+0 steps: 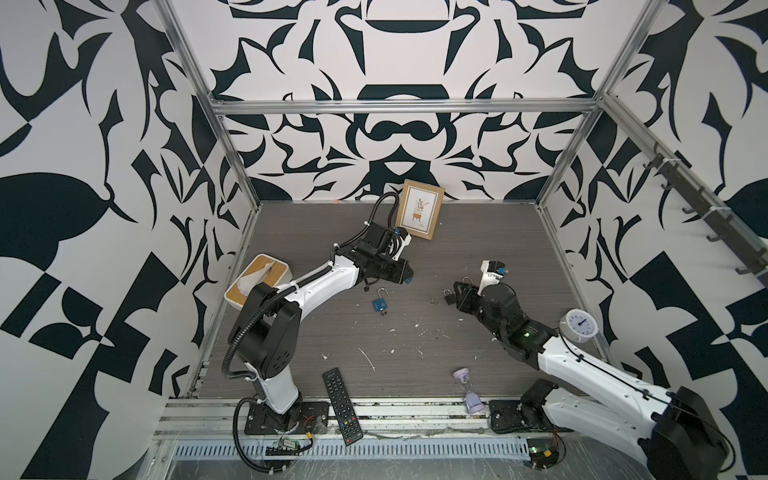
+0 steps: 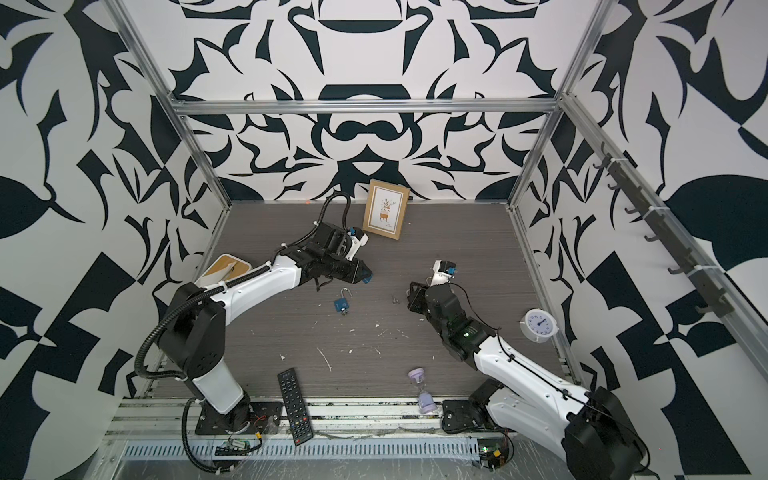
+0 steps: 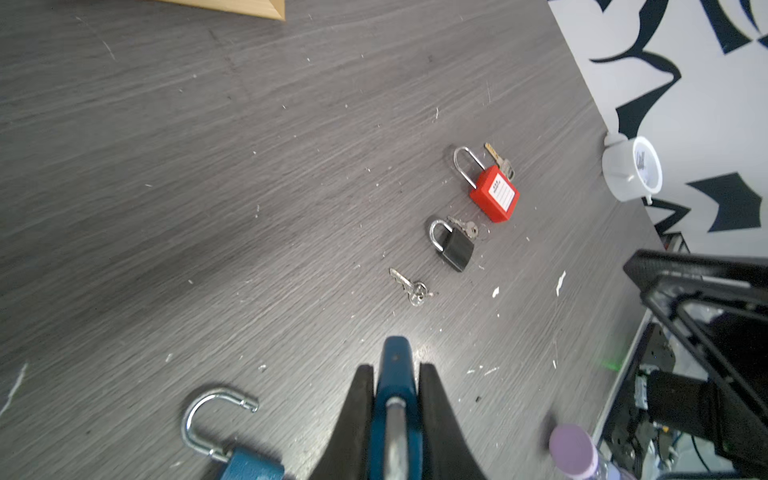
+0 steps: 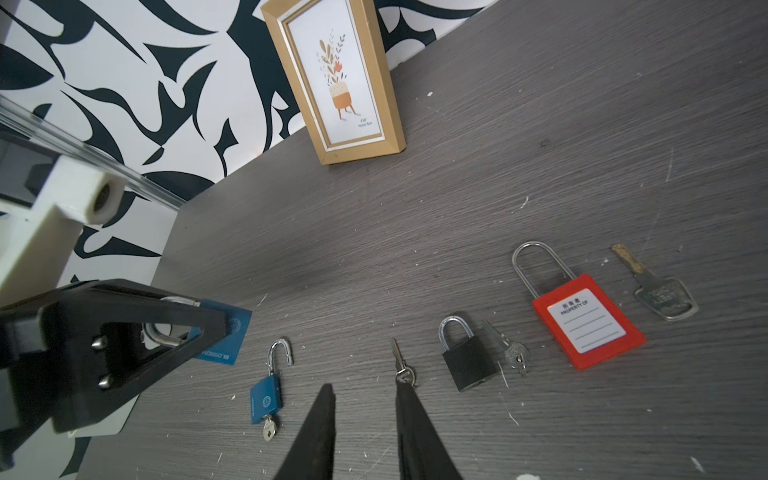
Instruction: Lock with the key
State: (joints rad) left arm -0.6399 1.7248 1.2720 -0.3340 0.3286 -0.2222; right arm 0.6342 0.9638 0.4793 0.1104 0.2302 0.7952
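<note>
Right gripper [image 4: 365, 386] hovers, jaws apart and empty, still well up from the loose key [image 4: 401, 361], which lies between the small blue padlock [image 4: 266, 399] and the black padlock [image 4: 469, 365]. Centre on its bow before closing, I reckon. Left gripper [image 3: 395, 368] is clamped on the large blue padlock [image 4: 226, 332]. Farther off, the red padlock [image 4: 582, 320] shows in wrist views only; from above the right arm [image 1: 498, 307] hides it.

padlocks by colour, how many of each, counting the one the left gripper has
blue: 2, the open blue padlock lying loose and the held blue padlock in the left gripper
black padlock: 1
red padlock: 1
total: 4
</note>
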